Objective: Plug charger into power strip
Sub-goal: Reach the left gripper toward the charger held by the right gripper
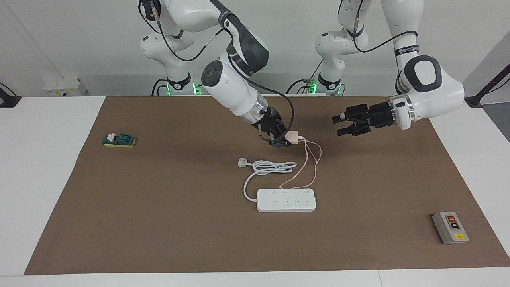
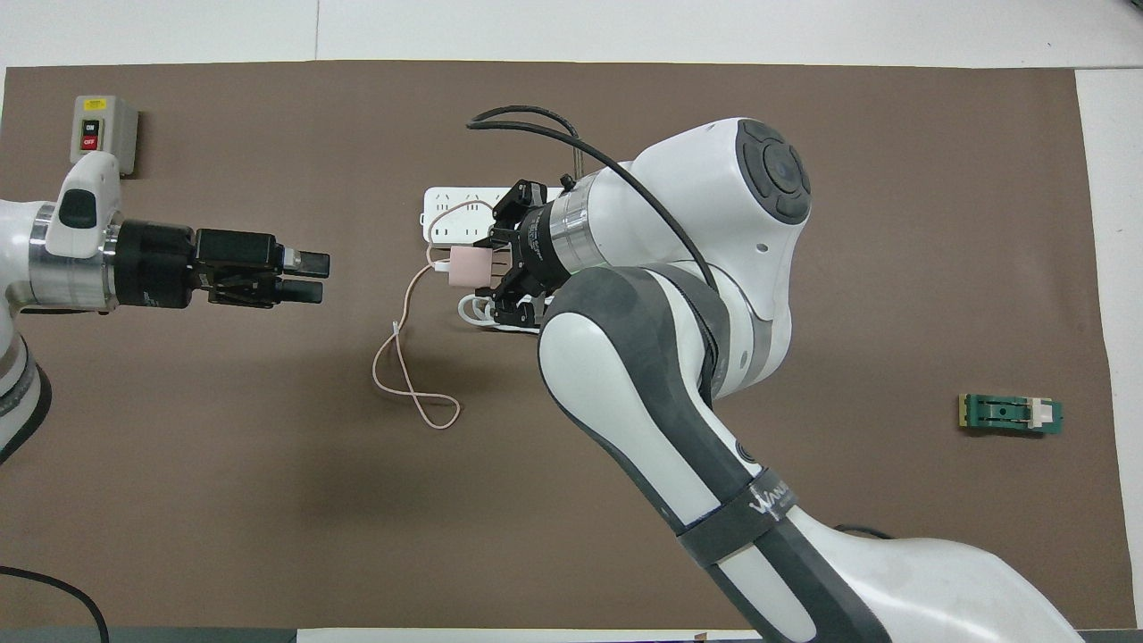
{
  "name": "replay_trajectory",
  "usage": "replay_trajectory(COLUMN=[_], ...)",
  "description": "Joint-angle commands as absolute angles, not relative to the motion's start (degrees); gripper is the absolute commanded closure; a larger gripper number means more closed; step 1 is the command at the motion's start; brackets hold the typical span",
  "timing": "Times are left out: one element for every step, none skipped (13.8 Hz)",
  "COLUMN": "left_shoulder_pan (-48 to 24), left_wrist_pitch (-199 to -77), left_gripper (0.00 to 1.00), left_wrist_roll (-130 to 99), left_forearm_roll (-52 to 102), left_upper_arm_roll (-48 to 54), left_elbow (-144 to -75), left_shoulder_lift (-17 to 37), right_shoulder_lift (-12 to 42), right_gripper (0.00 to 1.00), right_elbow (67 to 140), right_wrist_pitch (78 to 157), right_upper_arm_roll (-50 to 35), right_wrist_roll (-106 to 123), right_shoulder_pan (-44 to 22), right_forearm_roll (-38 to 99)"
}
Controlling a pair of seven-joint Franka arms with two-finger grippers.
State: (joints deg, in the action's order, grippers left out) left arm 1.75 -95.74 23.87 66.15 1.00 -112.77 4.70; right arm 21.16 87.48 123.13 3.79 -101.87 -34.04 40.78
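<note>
My right gripper (image 1: 284, 140) (image 2: 483, 267) hangs over the mat, shut on the small pink charger (image 1: 294, 137) (image 2: 468, 267). The charger's thin pink cable (image 1: 307, 165) (image 2: 404, 366) droops to the mat and loops toward the power strip. The white power strip (image 1: 286, 200) (image 2: 445, 214) lies flat mid-table, farther from the robots than the charger; in the overhead view the right arm hides its right part. Its thick white cord (image 1: 271, 167) coils beside it and ends in a white plug (image 1: 242, 162). My left gripper (image 1: 338, 125) (image 2: 314, 278) is open, level with the charger and pointing at it across a gap.
A grey button box (image 1: 450, 227) (image 2: 104, 129) sits at the left arm's end, far from the robots. A green switch block (image 1: 119, 140) (image 2: 1011, 414) lies toward the right arm's end. The brown mat (image 1: 159, 219) covers most of the white table.
</note>
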Motion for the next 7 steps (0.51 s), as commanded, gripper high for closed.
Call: replay_trajectory(left_shoulder_pan=[-0.17,-1.65,-2.63,-3.59,-4.91,-5.53,-5.97], left_wrist_pitch=[-97.21,-97.38,-97.38,-97.12,-96.34,-95.89,-95.98], left_gripper=[0.0,0.0,0.0,0.0,0.0,0.0,0.0], left_wrist_roll=[33.89,35.4,35.59,35.6,35.68,35.77,35.77], left_forearm_roll=[71.69,74.07,76.7,79.43,82.5,83.66,84.37], left_upper_arm_roll=[0.53,0.53,0.53,0.61,0.62,0.53,0.61], left_elbow=[-114.6,-115.65,-116.53,-117.59,-117.95,-117.95,-117.95], left_shoulder_lift=[6.49,6.76,7.12,8.25,9.57,10.1,10.28], right_shoulder_lift=[20.83,20.83,20.92,20.83,20.83,20.83,20.83], right_gripper=[1.0,1.0,1.0,1.0,1.0,1.0,1.0], right_elbow=[88.33,88.33,88.33,88.33,88.33,88.33,88.33], right_wrist_pitch=[124.45,124.45,124.45,124.45,124.45,124.45,124.45], right_upper_arm_roll=[3.52,3.52,3.52,3.52,3.52,3.52,3.52], right_wrist_roll=[-100.9,-100.9,-100.99,-100.99,-100.99,-100.99,-100.99], right_shoulder_pan=[-33.84,-33.66,-33.66,-33.66,-33.66,-33.66,-33.66], right_forearm_roll=[40.34,40.34,40.34,40.43,40.34,40.34,40.43])
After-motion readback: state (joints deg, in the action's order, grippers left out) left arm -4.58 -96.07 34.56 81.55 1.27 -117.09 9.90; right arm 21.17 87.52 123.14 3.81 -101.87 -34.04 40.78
